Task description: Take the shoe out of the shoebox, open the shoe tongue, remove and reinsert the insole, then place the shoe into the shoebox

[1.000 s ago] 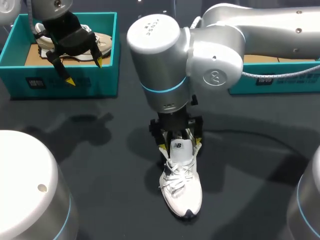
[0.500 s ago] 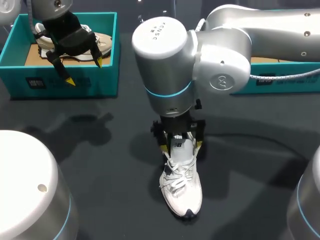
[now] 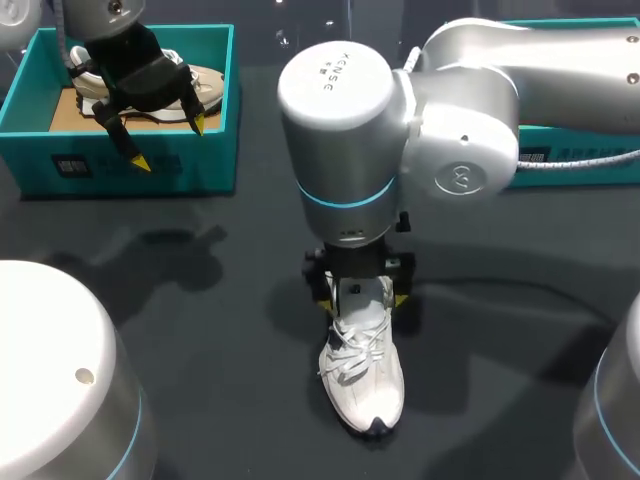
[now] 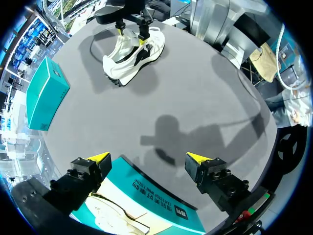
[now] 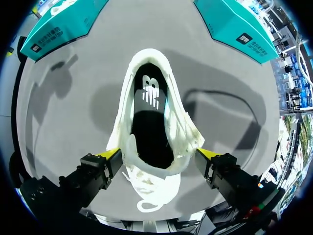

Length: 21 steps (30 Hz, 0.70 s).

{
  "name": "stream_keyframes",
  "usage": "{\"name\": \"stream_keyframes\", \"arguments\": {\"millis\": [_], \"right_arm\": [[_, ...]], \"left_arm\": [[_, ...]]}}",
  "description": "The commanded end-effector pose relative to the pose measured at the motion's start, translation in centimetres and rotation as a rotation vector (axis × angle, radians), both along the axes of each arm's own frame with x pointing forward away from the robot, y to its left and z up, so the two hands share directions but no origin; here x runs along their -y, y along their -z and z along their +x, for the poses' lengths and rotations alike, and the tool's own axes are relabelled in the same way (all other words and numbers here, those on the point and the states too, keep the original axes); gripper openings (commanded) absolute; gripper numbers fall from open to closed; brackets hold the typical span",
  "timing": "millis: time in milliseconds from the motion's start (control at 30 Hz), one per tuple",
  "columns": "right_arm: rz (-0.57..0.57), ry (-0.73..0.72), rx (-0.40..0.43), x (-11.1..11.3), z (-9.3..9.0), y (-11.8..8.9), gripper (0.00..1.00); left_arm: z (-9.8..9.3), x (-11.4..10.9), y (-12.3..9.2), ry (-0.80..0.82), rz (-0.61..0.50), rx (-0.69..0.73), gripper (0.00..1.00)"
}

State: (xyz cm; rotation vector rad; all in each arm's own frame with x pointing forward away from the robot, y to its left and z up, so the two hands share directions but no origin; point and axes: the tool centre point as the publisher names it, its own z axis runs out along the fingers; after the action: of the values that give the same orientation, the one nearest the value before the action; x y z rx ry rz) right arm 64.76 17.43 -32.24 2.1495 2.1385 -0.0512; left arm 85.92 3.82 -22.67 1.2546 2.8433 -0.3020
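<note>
A white lace-up shoe (image 3: pixel 363 385) stands on the dark table, toe toward the table's front. My right gripper (image 3: pixel 362 298) hangs over its tongue and collar, open, with a yellow tip on either side of the shoe. In the right wrist view the shoe (image 5: pixel 156 142) sits between the spread fingers of the right gripper (image 5: pixel 159 154), and its black insole (image 5: pixel 149 100) shows inside the mouth. My left gripper (image 3: pixel 168 142) hovers open over the teal shoebox (image 3: pixel 130 165) at the far left, empty. The left gripper (image 4: pixel 147 157) also shows in its own wrist view, above that shoebox (image 4: pixel 151 193).
A beige shoe (image 3: pixel 195 85) lies inside the left shoebox. A second teal box (image 3: pixel 570 160) stands at the far right, partly behind my right arm. From the left wrist the white shoe (image 4: pixel 131 55) is far ahead on the table.
My right arm has shifted a little to the right and toward the table's front, keeping its gripper at about the same height over the shoe's tongue. The left arm and the shoe have stayed put.
</note>
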Motion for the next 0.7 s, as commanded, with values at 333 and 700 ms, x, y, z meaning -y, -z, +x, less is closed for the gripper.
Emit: {"name": "stream_keyframes", "arguments": {"millis": [333, 700], "right_arm": [[0.026, 0.016, 0.038, -0.5, -5.1, -1.9, 0.93], [0.012, -0.001, 0.076, -1.4, -8.5, -2.6, 0.46]], "left_arm": [[0.0, 0.0, 0.0, 0.001, 0.003, 0.001, 1.0], [0.0, 0.0, 0.0, 0.001, 0.003, 0.001, 1.0]]}}
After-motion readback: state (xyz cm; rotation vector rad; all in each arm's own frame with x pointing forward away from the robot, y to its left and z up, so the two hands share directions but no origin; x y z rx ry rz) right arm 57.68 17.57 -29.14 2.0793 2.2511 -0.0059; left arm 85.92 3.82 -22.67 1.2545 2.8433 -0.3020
